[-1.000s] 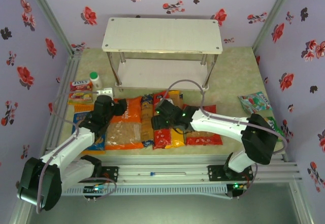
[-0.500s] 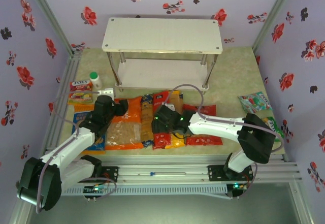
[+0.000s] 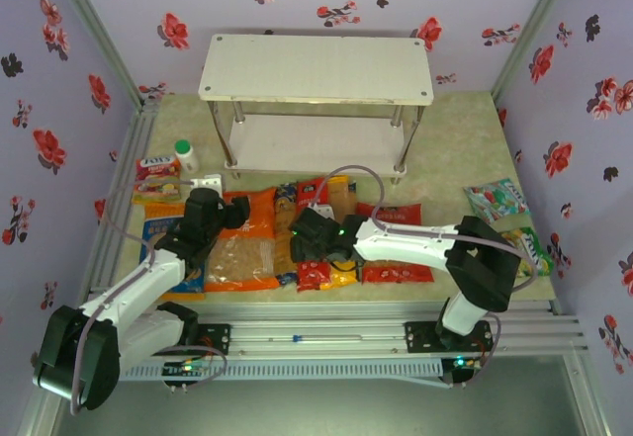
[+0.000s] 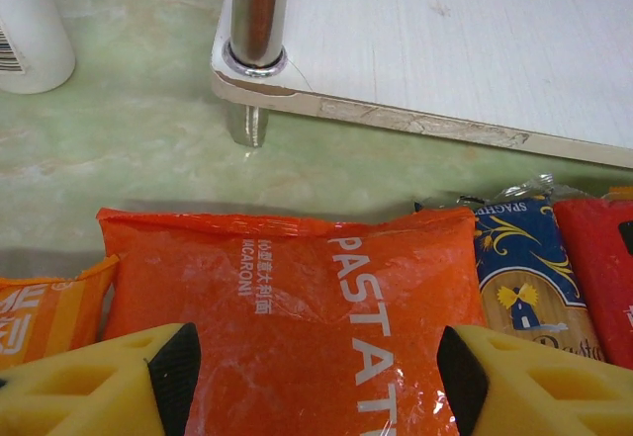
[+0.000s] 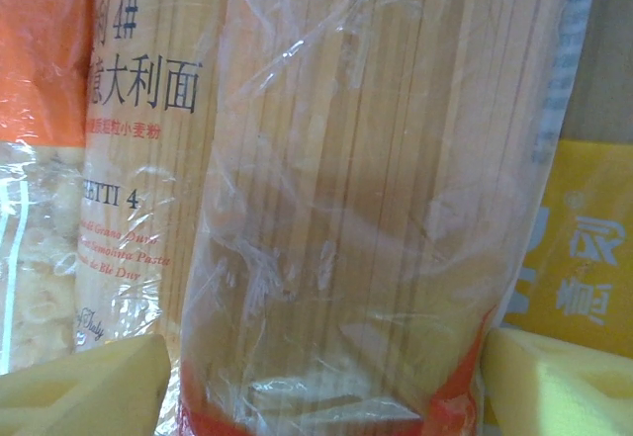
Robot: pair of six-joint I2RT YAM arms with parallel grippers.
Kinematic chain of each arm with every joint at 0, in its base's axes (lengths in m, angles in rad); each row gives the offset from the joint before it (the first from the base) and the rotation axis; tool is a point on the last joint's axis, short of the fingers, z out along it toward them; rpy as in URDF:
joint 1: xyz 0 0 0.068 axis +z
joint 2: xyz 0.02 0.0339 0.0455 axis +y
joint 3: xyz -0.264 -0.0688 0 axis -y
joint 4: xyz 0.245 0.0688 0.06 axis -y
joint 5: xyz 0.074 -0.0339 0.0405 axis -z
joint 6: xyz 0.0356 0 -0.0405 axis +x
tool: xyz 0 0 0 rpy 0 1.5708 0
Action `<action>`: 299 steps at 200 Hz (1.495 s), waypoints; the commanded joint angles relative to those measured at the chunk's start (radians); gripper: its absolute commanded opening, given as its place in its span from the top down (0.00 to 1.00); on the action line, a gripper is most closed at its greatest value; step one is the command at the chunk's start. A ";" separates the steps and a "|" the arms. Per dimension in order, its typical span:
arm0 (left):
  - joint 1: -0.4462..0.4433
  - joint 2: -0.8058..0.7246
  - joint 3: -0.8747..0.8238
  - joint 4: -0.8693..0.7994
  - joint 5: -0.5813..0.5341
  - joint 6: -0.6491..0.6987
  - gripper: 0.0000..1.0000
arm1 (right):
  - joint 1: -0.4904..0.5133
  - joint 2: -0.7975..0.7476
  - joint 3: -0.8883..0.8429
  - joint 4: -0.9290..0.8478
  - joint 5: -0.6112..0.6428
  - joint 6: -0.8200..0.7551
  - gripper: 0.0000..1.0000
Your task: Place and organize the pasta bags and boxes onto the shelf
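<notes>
Shelf (image 3: 316, 65): white, two-tier, standing at the far side. Orange bag (image 4: 297, 288): flat in front of it, beneath my left gripper (image 4: 312, 372), jaws spread wide. Clear spaghetti pack (image 5: 376, 189): lying in the same row, my right gripper (image 5: 326, 377) parted around it, not clamped.

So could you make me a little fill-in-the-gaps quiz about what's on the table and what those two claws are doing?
1. The left claw hovers open over the ______ pasta bag.
2. The right claw straddles a clear pack of ______.
3. The white shelf has ______ tiers.
4. The white bottle stands near the shelf's ______ end.
Missing words: orange; spaghetti; two; left.
</notes>
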 commanded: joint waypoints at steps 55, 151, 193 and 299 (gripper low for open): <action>-0.008 0.024 -0.022 0.040 0.009 -0.010 0.32 | 0.005 0.173 0.036 -0.037 -0.052 0.021 0.28; -0.007 0.057 -0.018 0.059 0.012 -0.011 0.33 | -0.002 0.137 0.060 -0.099 -0.012 -0.039 0.76; -0.007 0.089 -0.010 0.063 0.017 -0.005 0.42 | -0.040 0.053 0.057 -0.116 0.008 -0.093 1.00; -0.012 0.173 0.026 0.083 0.046 -0.002 0.56 | -0.079 -0.205 -0.068 -0.046 0.146 -0.196 1.00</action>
